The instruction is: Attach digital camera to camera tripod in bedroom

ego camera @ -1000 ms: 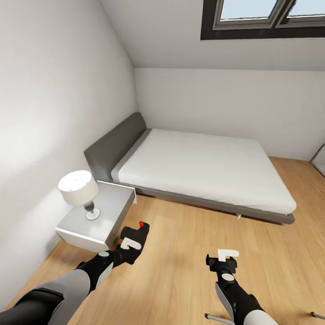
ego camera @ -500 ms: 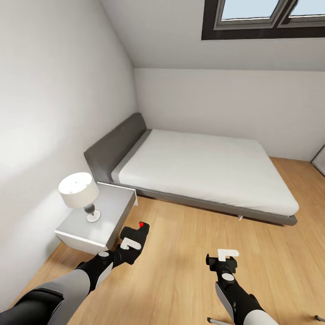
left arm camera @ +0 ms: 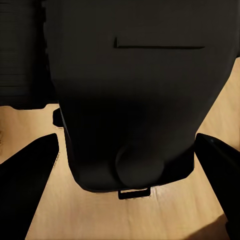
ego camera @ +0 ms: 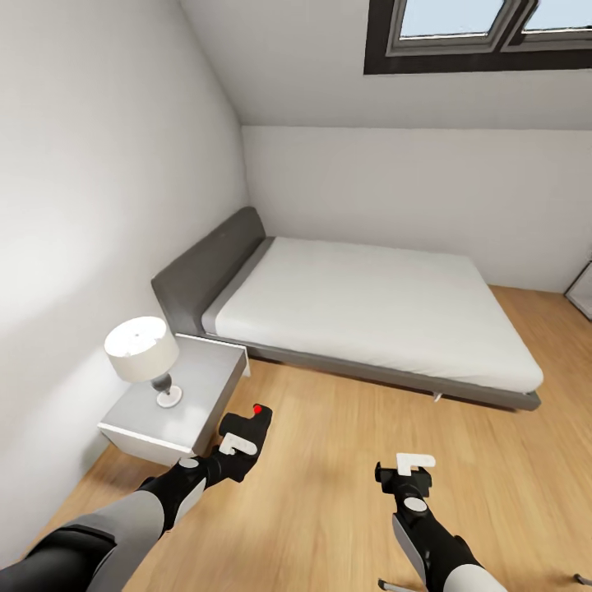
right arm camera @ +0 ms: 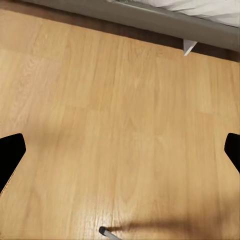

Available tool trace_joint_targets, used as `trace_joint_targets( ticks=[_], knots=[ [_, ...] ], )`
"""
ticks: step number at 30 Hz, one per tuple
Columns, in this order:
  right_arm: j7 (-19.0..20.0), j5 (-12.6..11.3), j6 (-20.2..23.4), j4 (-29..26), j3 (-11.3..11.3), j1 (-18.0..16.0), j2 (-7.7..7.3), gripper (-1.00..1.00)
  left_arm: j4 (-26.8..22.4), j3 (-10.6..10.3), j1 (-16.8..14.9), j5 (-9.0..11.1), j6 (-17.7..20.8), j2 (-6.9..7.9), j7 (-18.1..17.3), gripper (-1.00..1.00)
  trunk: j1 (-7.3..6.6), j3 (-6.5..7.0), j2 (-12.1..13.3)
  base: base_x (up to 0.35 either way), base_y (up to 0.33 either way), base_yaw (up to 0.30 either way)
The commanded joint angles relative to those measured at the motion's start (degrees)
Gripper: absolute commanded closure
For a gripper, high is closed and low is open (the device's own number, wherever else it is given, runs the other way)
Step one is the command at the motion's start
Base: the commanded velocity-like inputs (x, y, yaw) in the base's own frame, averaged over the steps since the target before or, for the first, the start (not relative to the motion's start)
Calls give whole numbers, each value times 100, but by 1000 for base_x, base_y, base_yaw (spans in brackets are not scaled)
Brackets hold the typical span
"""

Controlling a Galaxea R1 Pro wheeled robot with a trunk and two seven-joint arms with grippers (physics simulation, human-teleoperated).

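Observation:
The digital camera [ego camera: 252, 423], a small black body with a red button on top, sits in my left gripper [ego camera: 242, 437], which is shut on it over the wood floor beside the nightstand. In the left wrist view the camera's dark body [left arm camera: 135, 100] spans the space between both fingers [left arm camera: 25, 185]. My right gripper [ego camera: 413, 465] stands open and holds nothing above bare floor. In the right wrist view its fingertips [right arm camera: 10, 155] frame the planks. Thin silver ends of the camera tripod's legs [ego camera: 396, 585] show at the bottom edge, and one leg tip [right arm camera: 108, 233] shows near the right gripper.
A grey bed [ego camera: 370, 304] with a white mattress stands ahead against the far wall. A white nightstand [ego camera: 205, 378] with a lamp [ego camera: 141, 349] stands at the left wall, close to my left arm. A skylight [ego camera: 477, 33] sits in the sloped ceiling. Wood floor [ego camera: 329, 493] lies open between the arms.
The whole view has shifted slightly, so the camera moved a little. Both arms keep their pose, and the left gripper still holds the camera.

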Motion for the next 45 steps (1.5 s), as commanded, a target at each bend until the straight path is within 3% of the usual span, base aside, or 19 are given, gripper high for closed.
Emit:
trace_joint_targets(
  ticks=[1,21,45],
  knots=[
    [-34,17,-8,7,13,-6,1,-100,5,-9,-6,-23,-36,2,-1,100,6,-5,-7,217,192,-170],
    [-38,2,-24,-8,1,-6,1,-100,5,-9,0,-27,-36,2,-43,100,6,3,-7,30,35,-27],
    [-33,-8,-26,-17,-9,-6,1,-100,5,-25,1,-58,-36,-26,-57,100,6,70,-7,118,266,-225]
  ],
)
